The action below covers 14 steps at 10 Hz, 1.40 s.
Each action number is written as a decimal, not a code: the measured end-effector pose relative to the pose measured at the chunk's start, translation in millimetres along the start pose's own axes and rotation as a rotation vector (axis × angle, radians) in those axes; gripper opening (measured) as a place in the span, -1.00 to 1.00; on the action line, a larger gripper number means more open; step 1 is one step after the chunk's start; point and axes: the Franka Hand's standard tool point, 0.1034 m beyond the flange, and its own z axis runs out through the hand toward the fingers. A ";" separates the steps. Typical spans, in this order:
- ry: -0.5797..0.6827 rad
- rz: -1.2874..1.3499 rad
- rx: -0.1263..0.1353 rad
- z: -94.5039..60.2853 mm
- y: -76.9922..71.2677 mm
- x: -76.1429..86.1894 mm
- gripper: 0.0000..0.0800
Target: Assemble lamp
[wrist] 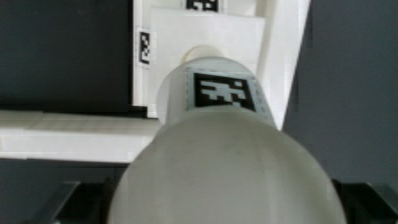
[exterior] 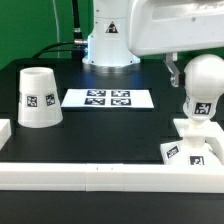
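The white bulb stands upright on the flat square base at the exterior view's right, its tagged neck down on the base. My gripper is shut on the bulb's round head; one dark finger shows beside it. In the wrist view the bulb fills the space between the dark fingers, and its neck meets the base. The tapered shade stands mouth down at the exterior view's left, apart from the gripper.
The marker board lies flat in the middle at the back. A long white rail runs along the front edge, and it also shows in the wrist view. A short white rail piece sits at the left.
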 end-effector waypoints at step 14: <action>0.149 0.182 0.000 1.7 -0.8 -0.2 0.45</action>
